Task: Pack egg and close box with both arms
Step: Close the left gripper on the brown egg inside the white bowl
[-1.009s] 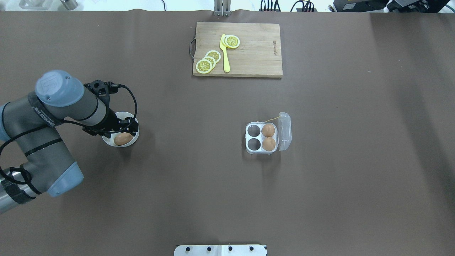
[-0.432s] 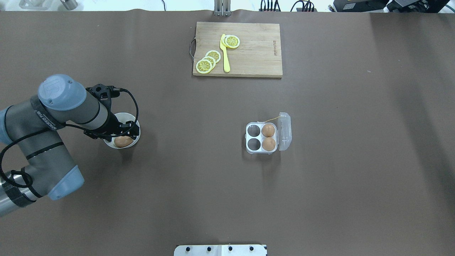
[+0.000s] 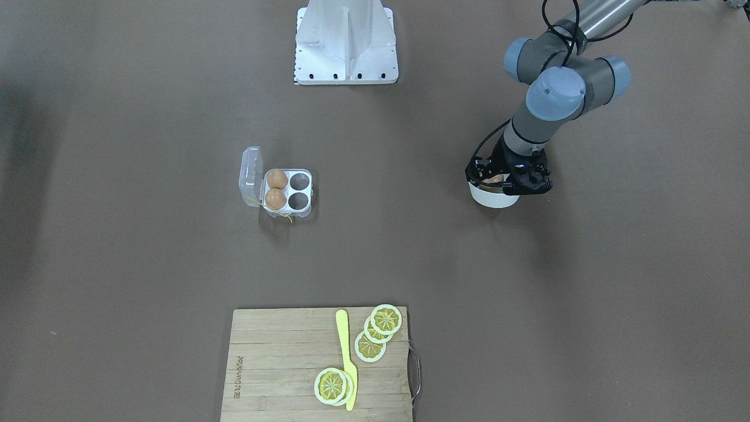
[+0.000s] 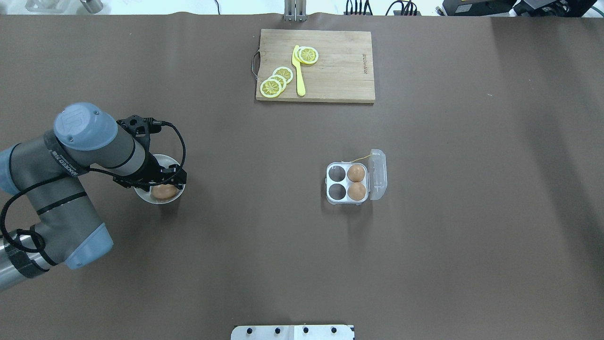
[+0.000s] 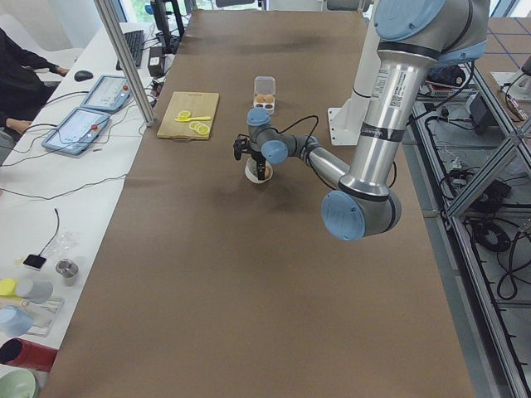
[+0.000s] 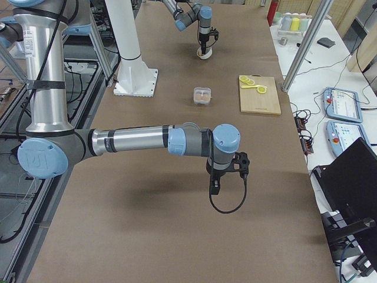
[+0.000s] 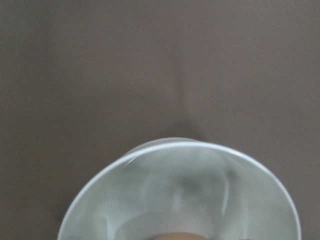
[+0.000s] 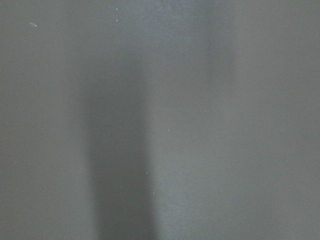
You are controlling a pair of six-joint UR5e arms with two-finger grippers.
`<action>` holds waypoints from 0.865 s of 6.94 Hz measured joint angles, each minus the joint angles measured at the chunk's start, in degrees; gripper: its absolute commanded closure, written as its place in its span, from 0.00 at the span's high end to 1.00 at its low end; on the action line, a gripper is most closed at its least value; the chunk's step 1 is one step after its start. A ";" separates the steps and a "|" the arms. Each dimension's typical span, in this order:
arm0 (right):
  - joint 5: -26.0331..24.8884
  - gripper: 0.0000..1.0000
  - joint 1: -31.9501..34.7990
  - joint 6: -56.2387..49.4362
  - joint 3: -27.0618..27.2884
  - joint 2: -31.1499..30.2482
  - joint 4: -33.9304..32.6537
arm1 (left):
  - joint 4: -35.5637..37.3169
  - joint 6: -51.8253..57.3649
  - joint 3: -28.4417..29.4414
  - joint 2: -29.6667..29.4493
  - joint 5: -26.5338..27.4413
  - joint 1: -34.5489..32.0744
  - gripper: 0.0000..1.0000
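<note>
The egg lies in a round white bowl at the table's left. My left gripper hangs straight down into the bowl, its jaws apart on either side of the egg; I cannot tell if they touch it. The left wrist view shows the bowl's wall and a sliver of egg. The clear box stands mid-table with its lid open to the right. Two brown eggs fill its right cells; the left cells are empty. My right gripper hangs over bare table; I cannot tell whether it is open or shut.
A wooden cutting board with lemon slices and a yellow knife lies at the far edge. The white robot base stands at the near edge. Brown table surface surrounds the box.
My left arm has shifted slightly toward the robot and lowered, bringing the gripper deeper into the bowl over the egg. The box and its eggs have not moved.
</note>
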 measured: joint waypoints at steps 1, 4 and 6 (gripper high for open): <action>0.00 1.00 -0.01 0.00 0.00 0.01 0.00 | 0.01 0.00 0.08 0.02 0.37 0.07 0.74; 0.00 1.00 -0.02 0.00 0.00 0.01 0.00 | 0.16 -0.19 -0.79 -0.08 0.68 0.11 0.51; 0.00 1.00 -0.02 0.00 0.00 0.01 0.00 | 0.53 -0.40 -2.25 0.09 0.48 -0.09 0.46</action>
